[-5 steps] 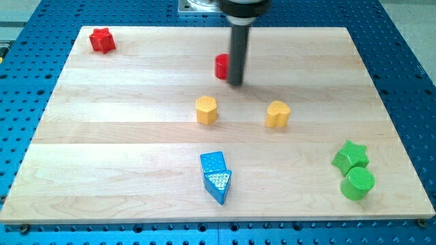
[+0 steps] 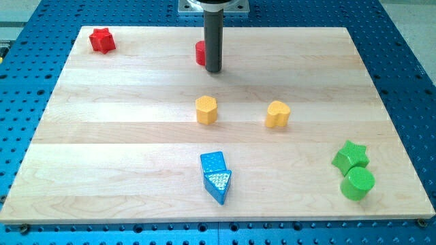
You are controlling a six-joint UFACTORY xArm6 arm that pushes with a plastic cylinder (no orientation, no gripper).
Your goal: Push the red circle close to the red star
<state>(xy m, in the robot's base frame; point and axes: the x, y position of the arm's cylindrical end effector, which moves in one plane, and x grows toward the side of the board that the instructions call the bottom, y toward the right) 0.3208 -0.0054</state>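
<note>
The red circle (image 2: pixel 200 53) sits near the view's top centre of the wooden board, mostly hidden behind my rod. My tip (image 2: pixel 214 70) rests on the board right against the circle's right side. The red star (image 2: pixel 102 40) lies in the board's top left corner, far to the left of the circle.
A yellow hexagon (image 2: pixel 206 109) and a yellow heart (image 2: pixel 278 113) lie mid-board. A blue cube (image 2: pixel 213 162) touches a blue triangle (image 2: pixel 219 185) at the bottom centre. A green star (image 2: pixel 351 156) and a green cylinder (image 2: pixel 357 183) sit at the bottom right.
My tip moved left and toward the view's top, and the red circle slid the same way, closer to the red star. Other blocks stayed put.
</note>
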